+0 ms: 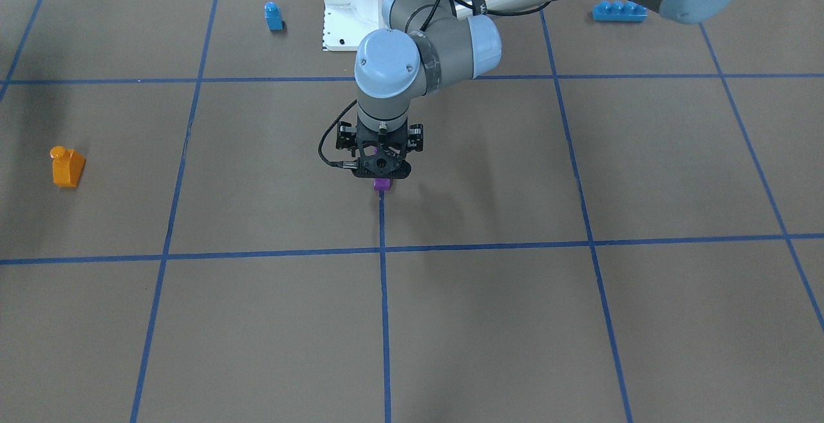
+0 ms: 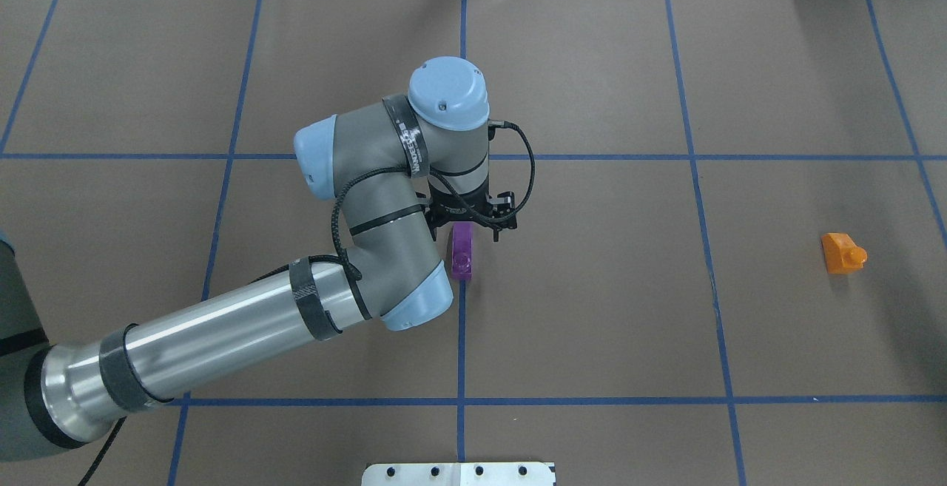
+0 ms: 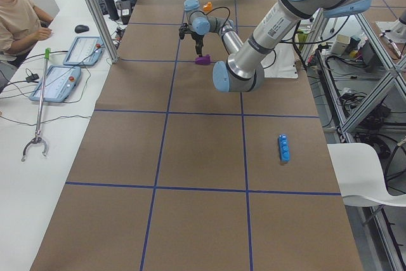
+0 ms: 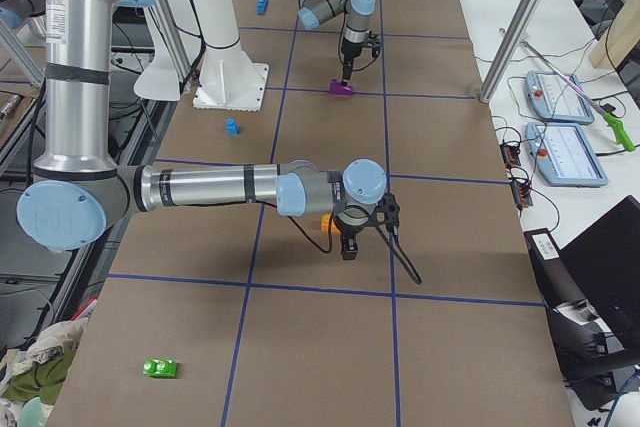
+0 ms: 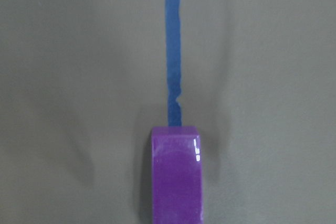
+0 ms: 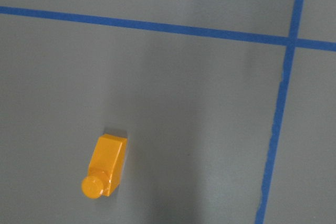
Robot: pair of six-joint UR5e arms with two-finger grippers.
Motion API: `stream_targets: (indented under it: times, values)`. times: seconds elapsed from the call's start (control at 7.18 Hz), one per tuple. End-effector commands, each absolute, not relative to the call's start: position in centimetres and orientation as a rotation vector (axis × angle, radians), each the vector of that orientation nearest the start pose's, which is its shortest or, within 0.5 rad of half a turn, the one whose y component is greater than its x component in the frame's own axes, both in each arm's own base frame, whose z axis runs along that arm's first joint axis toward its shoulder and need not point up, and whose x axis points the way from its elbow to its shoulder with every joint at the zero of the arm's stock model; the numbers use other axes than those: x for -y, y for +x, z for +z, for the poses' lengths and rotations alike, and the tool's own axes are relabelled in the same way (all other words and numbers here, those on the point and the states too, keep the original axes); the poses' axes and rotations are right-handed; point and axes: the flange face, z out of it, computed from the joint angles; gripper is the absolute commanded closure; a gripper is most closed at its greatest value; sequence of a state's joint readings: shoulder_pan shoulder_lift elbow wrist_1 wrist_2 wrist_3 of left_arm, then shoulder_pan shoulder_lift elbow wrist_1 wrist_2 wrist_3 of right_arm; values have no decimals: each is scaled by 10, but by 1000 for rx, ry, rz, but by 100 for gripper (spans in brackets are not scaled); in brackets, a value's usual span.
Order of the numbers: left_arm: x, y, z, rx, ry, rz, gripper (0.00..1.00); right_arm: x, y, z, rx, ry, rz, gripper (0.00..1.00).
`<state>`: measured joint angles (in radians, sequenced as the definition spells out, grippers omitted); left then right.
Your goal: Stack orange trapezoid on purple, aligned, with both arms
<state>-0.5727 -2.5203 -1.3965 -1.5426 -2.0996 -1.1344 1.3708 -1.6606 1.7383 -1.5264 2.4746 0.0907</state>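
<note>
Purple and glossy, the purple brick [image 2: 462,251] sits at mid-desk, squarely on a blue tape line [image 2: 460,338]. It is a small moulded plastic block with hard edges, and its smooth top throws back white glints in the left wrist view. The left arm [image 2: 222,338] is brushed grey metal with light-blue caps and a black cable looped along it. It comes in from the left and points the left pincer [image 2: 470,221] straight down over the brick. The black pincer body hangs just above the brick and covers its far end in the overhead view. The jaws stand wide open and do not touch the brick.

Brown matte paper covers the desk [image 2: 592,323], and the tape rules it into large squares.

Well apart to the right stands the orange trapezoid [image 2: 842,253], upright inside a square and touching no line. It is the same shiny plastic, with one face sloped and a single round stud on top. The right arm [image 4: 200,187] shows mainly from the desk's right end. There the right pincer [image 4: 350,242] points down, with the orange trapezoid peeking out just beside it. From that view I cannot tell how its jaws stand. The right wrist view looks down on the trapezoid at lower left, apart from a crossing of tape lines.
</note>
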Motion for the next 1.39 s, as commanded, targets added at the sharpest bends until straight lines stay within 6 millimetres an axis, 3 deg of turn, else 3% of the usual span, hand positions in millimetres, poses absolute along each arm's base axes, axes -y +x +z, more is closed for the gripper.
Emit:
stream_targets:
  times: [0.0,0.14,0.7,0.84,1.25]
  values:
    - [491,530,123,-877,-68,14,0,462,-100,585,871,14,-81,0]
    - [496,523,132,-871,-65,1,0,451,-131,586,844,21,-31,0]
    - [495,524,137,-863,-68,-9,0,439,-172,587,840,-50,8,1]
    - [495,525,139,-861,-71,-8,0,430,-193,589,834,-92,10,1]
    - [495,524,141,-859,-70,-9,0,424,-202,605,754,-66,-5,1]
